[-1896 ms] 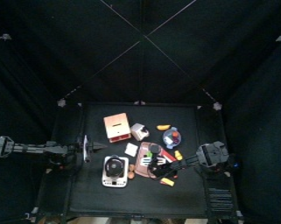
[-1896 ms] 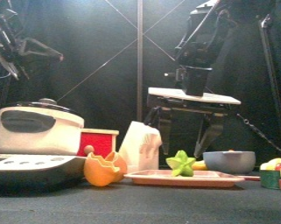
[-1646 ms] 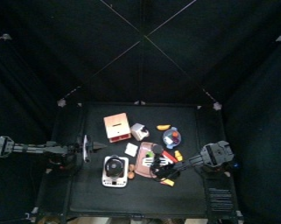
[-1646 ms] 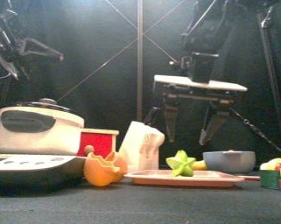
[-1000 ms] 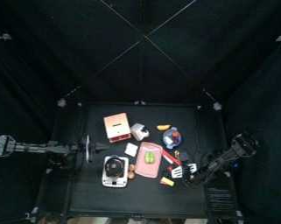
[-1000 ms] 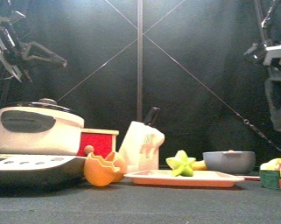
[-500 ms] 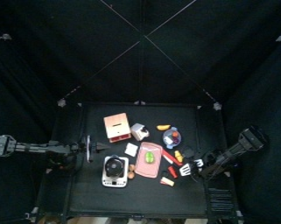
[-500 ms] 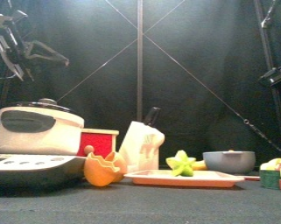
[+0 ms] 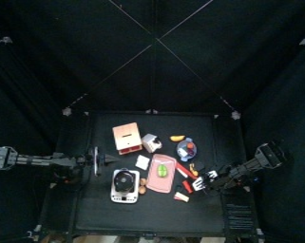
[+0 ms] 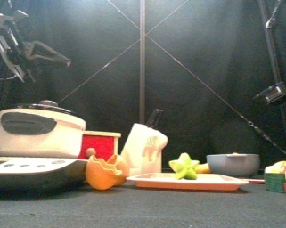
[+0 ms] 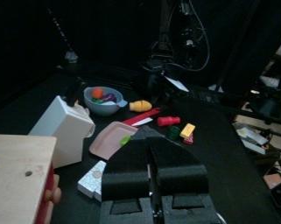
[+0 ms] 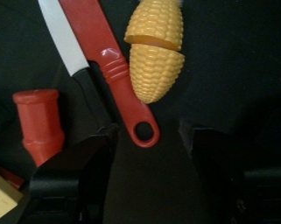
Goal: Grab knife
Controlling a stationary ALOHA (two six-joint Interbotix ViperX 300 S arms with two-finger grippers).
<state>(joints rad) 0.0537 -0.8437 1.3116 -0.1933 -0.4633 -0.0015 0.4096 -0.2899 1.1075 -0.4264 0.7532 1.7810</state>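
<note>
One knife [image 12: 81, 48] is lying flat beside one corn cob [image 12: 159, 45], long axes at an angle, looped handle end pointing at the right gripper [image 12: 145, 140], whose jaws are standing apart above it. Since 0.5 s ago that gripper's slowly shifting. Left gripper [image 11: 164, 180] is sitting pressed together at the table's left side.

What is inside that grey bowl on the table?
In the left wrist view, the grey bowl holds small orange and purple pieces, likely toy food. What lies beneath them is hidden. From the front, its wall hides nearly everything inside.
</note>
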